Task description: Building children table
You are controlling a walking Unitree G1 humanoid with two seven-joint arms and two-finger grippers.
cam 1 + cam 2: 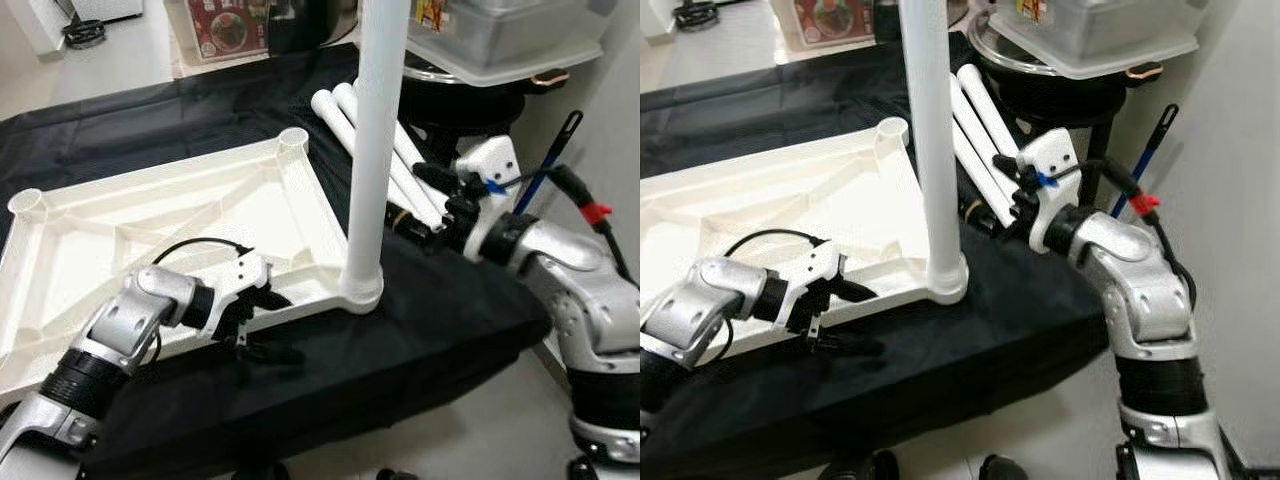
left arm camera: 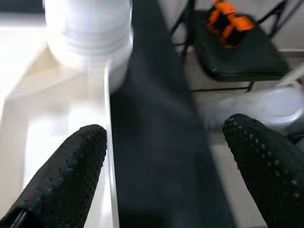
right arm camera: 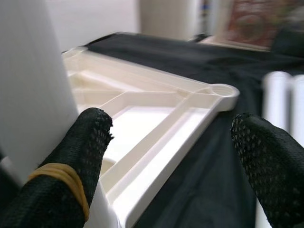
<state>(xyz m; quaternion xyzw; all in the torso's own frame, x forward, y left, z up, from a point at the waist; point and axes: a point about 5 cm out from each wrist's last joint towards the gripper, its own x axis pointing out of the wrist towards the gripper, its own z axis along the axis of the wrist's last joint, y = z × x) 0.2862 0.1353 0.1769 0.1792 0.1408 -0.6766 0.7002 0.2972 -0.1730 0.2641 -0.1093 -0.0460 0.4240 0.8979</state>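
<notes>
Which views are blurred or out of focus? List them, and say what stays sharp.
Left wrist view: the leg and tabletop are blurred and washed out; the left gripper fingers stay sharp. Right wrist view: the background and spare legs are soft; the right gripper fingers are crisp. Both eye views: sharp, evenly lit.

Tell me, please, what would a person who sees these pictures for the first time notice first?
First, the tall white leg standing upright in the near corner socket of the upturned white tabletop, which lies on a black cloth. Next, the left end effector, open at the tabletop's near edge, and the right end effector, open beside the loose white legs lying behind the standing one.
</notes>
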